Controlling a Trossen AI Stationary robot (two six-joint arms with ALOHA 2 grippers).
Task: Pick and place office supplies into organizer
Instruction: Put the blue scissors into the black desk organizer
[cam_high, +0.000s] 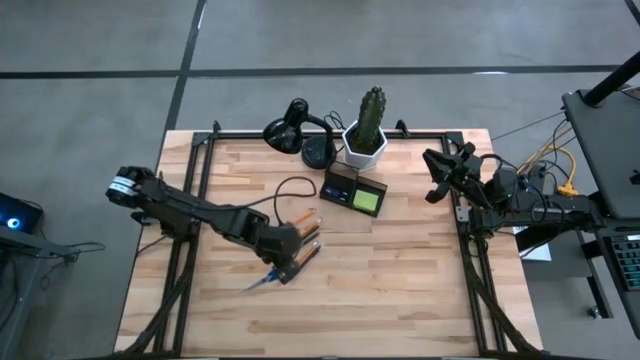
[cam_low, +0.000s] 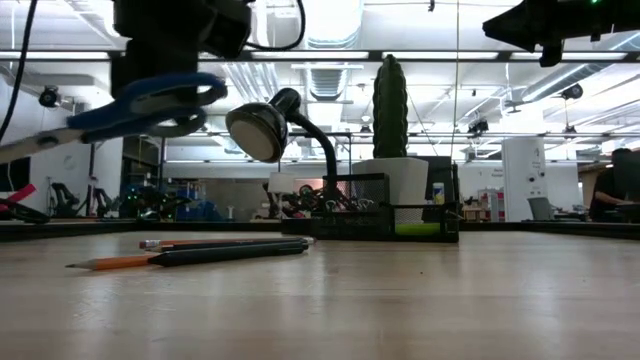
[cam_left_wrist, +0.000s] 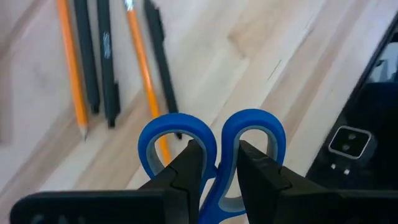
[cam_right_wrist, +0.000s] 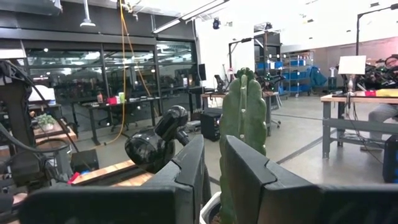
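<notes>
My left gripper (cam_high: 283, 266) (cam_low: 168, 62) is over the table's middle, shut on the blue-handled scissors (cam_low: 150, 105) (cam_left_wrist: 211, 146). Their blades (cam_high: 254, 284) point toward the table's near left. Orange pencils and dark pens (cam_left_wrist: 115, 62) (cam_low: 200, 250) lie flat on the wood under and beside that gripper. The dark organizer (cam_high: 353, 188) (cam_low: 372, 212) stands toward the far edge, with a lime-green pad (cam_high: 367, 200) in its right compartment. My right gripper (cam_high: 437, 178) (cam_right_wrist: 214, 168) waits raised at the table's right side, shut on nothing. My left gripper pinches the scissors between its two fingers at the neck where the two blue handle loops meet (cam_left_wrist: 219, 180). The fingers come from above, slanting down. The scissors are lifted clear of the table, nearly level, with the blades (cam_low: 35, 145) dipping a little lower than the loops.
A black desk lamp (cam_high: 295, 132) (cam_low: 262, 130) and a cactus in a white pot (cam_high: 367, 135) (cam_low: 390, 110) stand at the far edge behind the organizer. Bare wood (cam_high: 400, 280) lies toward the near right. Metal frame rails (cam_high: 470, 260) run along both sides.
</notes>
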